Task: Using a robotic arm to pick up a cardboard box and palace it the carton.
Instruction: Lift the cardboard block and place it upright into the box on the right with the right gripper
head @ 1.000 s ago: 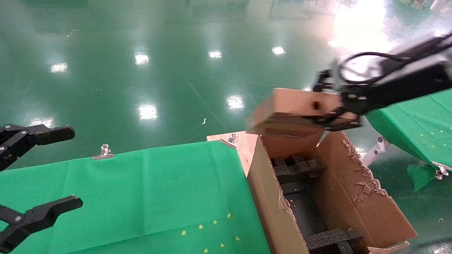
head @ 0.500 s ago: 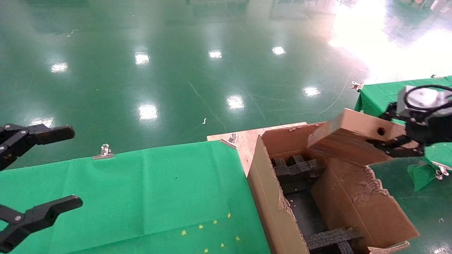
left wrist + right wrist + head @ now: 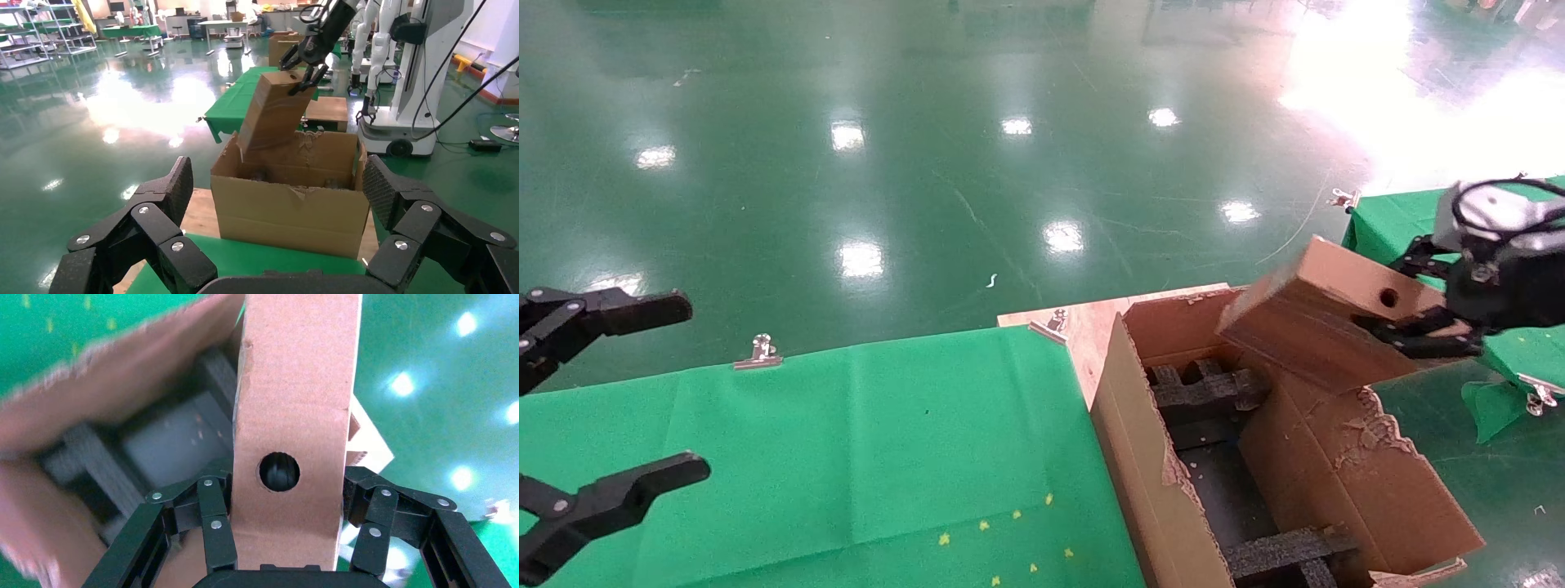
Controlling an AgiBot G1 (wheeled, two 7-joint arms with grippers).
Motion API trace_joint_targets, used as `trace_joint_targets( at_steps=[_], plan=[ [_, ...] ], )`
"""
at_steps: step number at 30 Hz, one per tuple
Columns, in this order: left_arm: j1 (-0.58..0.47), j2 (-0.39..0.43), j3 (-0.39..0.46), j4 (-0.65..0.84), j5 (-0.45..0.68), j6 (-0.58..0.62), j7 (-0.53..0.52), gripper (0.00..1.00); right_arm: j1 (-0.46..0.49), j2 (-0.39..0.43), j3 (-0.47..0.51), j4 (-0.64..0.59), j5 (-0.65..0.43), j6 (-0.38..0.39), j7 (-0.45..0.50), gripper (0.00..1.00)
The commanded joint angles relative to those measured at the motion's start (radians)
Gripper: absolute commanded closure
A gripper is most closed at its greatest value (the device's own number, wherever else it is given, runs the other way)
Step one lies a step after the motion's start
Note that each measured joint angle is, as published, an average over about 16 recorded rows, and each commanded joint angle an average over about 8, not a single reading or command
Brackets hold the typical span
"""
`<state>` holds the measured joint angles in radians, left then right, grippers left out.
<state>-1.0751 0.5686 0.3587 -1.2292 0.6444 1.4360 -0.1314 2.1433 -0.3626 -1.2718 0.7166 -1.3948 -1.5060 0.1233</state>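
My right gripper point(image 3: 1406, 331) is shut on the cardboard box point(image 3: 1316, 318), a small brown box with a round hole point(image 3: 280, 471) in its end face. It hangs tilted in the air over the far right corner of the carton point(image 3: 1140, 457), its lower end pointing into the opening. In the right wrist view the fingers point(image 3: 211, 514) clamp both sides of the box point(image 3: 294, 386). The carton point(image 3: 287, 208) is large, with torn flaps and black foam inserts point(image 3: 1205, 388) inside. My left gripper point(image 3: 662, 392) stands open over the green table at the left, holding nothing.
A green cloth point(image 3: 846, 449) covers the table left of the carton, held by metal clips point(image 3: 758, 353). A bare wooden corner point(image 3: 1083, 327) shows behind the carton. A second green table point(image 3: 1385, 220) stands at the right. Another white robot point(image 3: 422, 61) stands beyond the carton.
The right gripper carried the box from above the carton's far end to the right and lower, then back a little to the left. The left arm has not moved.
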Motion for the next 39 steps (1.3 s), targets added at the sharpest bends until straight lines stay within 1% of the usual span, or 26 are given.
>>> trace_joint_targets(
  at_steps=[1, 7, 12, 16, 18, 21, 25, 28, 34, 39],
  plan=[
    [0.000, 0.000, 0.000, 0.000, 0.000, 0.000, 0.000, 0.00, -0.013, -0.005, 0.002, -0.017, 0.021, 0.010, 0.033, 1.00],
    [0.000, 0.000, 0.000, 0.000, 0.000, 0.000, 0.000, 0.00, -0.092, 0.014, -0.007, -0.046, 0.068, 0.094, 0.239, 1.00],
    [0.000, 0.000, 0.000, 0.000, 0.000, 0.000, 0.000, 0.00, -0.160, 0.045, -0.021, -0.027, 0.103, 0.160, 0.429, 1.00],
    [0.000, 0.000, 0.000, 0.000, 0.000, 0.000, 0.000, 0.00, -0.204, 0.068, -0.029, -0.009, 0.134, 0.195, 0.543, 1.00],
    [0.000, 0.000, 0.000, 0.000, 0.000, 0.000, 0.000, 0.00, -0.220, 0.076, -0.034, -0.003, 0.147, 0.205, 0.572, 1.00],
    [0.000, 0.000, 0.000, 0.000, 0.000, 0.000, 0.000, 0.00, -0.234, 0.082, -0.038, 0.001, 0.155, 0.214, 0.589, 1.00],
    [0.000, 0.000, 0.000, 0.000, 0.000, 0.000, 0.000, 0.00, -0.228, 0.080, -0.037, 0.001, 0.152, 0.211, 0.575, 1.00],
    [0.000, 0.000, 0.000, 0.000, 0.000, 0.000, 0.000, 0.00, -0.228, 0.076, -0.036, -0.006, 0.154, 0.212, 0.582, 1.00],
    [0.000, 0.000, 0.000, 0.000, 0.000, 0.000, 0.000, 0.00, -0.254, 0.069, -0.049, -0.005, 0.156, 0.238, 0.637, 1.00],
    [0.000, 0.000, 0.000, 0.000, 0.000, 0.000, 0.000, 0.00, -0.268, 0.074, -0.064, 0.024, 0.129, 0.257, 0.670, 1.00]
  ],
)
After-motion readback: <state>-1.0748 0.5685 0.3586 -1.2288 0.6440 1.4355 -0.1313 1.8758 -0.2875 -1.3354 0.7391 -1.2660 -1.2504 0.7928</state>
